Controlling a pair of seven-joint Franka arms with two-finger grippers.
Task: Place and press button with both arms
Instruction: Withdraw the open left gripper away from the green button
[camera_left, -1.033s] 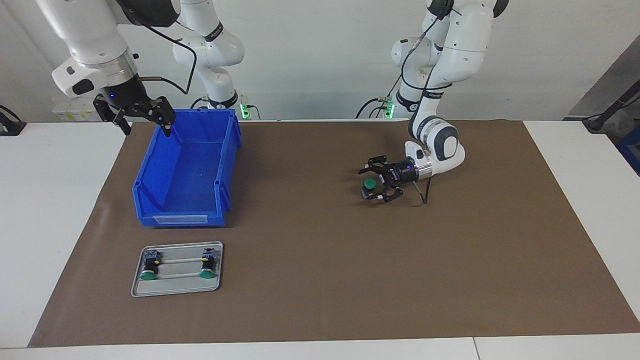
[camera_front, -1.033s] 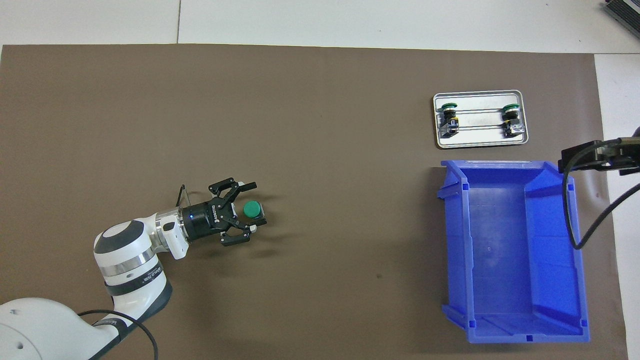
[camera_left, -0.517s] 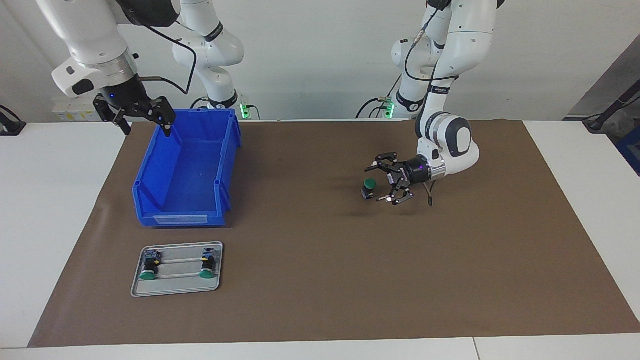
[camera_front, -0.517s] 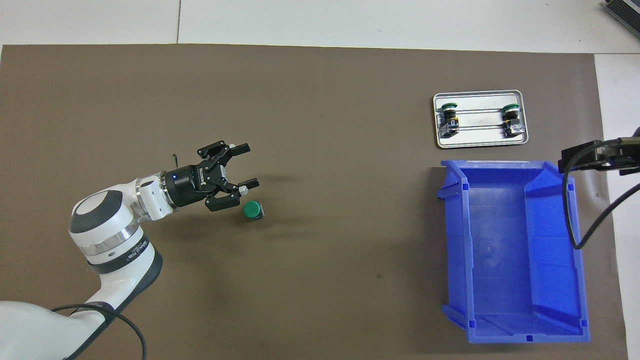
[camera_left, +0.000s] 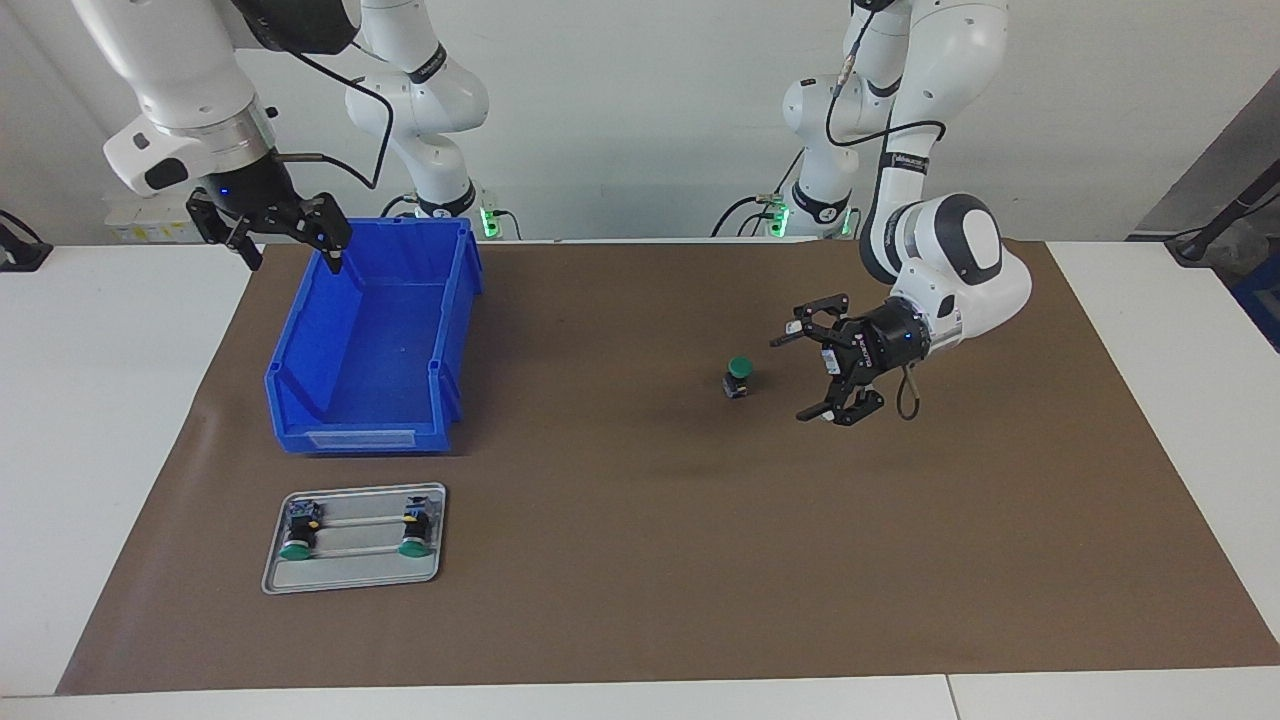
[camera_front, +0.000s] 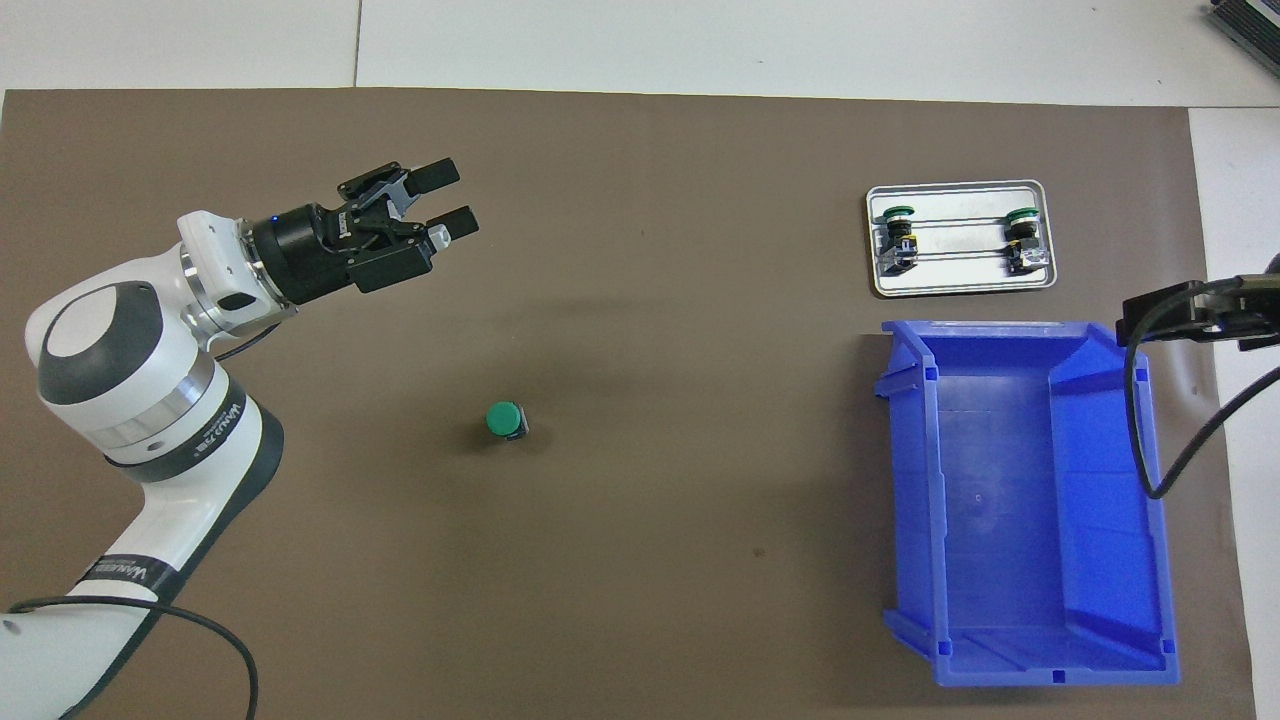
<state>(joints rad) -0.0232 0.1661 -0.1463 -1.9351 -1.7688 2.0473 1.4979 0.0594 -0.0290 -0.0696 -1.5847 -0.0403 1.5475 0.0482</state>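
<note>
Seen facing, the button (camera_left: 739, 374) stands alone on the desk mat (camera_left: 640, 560), the left gripper (camera_left: 812, 376) spread wide above the mat beside it. Overhead, the right gripper (camera_front: 1185, 316), also wide, empty, hovers over the blue bin's (camera_front: 925, 480) rim.
</note>
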